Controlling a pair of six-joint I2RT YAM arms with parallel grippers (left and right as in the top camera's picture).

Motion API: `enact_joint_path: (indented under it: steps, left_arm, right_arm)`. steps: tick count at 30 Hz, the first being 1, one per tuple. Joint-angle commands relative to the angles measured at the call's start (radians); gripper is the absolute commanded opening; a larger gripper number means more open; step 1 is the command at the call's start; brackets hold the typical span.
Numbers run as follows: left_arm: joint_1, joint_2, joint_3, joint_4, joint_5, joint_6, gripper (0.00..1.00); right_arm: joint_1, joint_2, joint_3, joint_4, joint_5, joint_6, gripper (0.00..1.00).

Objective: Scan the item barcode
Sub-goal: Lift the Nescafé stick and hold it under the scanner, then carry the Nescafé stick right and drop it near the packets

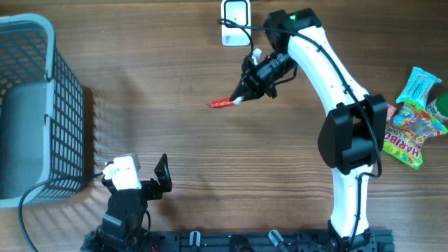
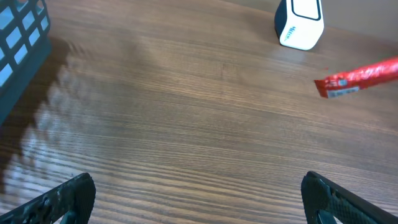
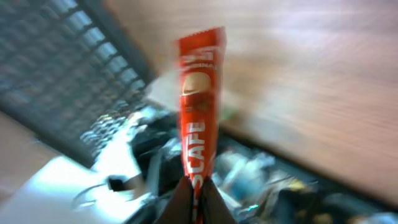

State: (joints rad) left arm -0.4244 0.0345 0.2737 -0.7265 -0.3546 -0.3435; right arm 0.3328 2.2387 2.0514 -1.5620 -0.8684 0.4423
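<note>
Pinching red sachet (image 1: 220, 103), scanner (image 1: 235, 19) near, basket (image 1: 68, 119) well apart

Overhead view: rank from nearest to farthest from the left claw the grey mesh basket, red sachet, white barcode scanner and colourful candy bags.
1. Grey mesh basket, close by the left claw, on its left.
2. Red sachet, mid-table, gripped in the right claw.
3. White barcode scanner, at the far edge.
4. Colourful candy bags, far right.
</note>
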Motion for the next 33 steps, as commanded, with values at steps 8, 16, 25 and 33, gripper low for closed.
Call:
enact_joint_path:
  steps: [8,16,25,33]
  left_arm:
    - [-0.003,-0.005,-0.005,0.002,-0.013,-0.002,1.00]
    - [-0.003,-0.005,-0.005,0.002,-0.013,-0.002,1.00]
    - [-0.003,-0.005,-0.005,0.002,-0.013,-0.002,1.00]
    - [-0.003,-0.005,-0.005,0.003,-0.013,-0.002,1.00]
  right_arm:
    - [0.006,-0.267,0.006,0.341,0.518,-0.127,0.05]
    - [0.013,-0.201,-0.016,0.823,0.601,-0.127,0.05]
    - [0.013,0.046,-0.017,1.088,0.640,-0.046,0.05]
    - [0.012,0.114,-0.015,1.107,0.644,0.034,0.04]
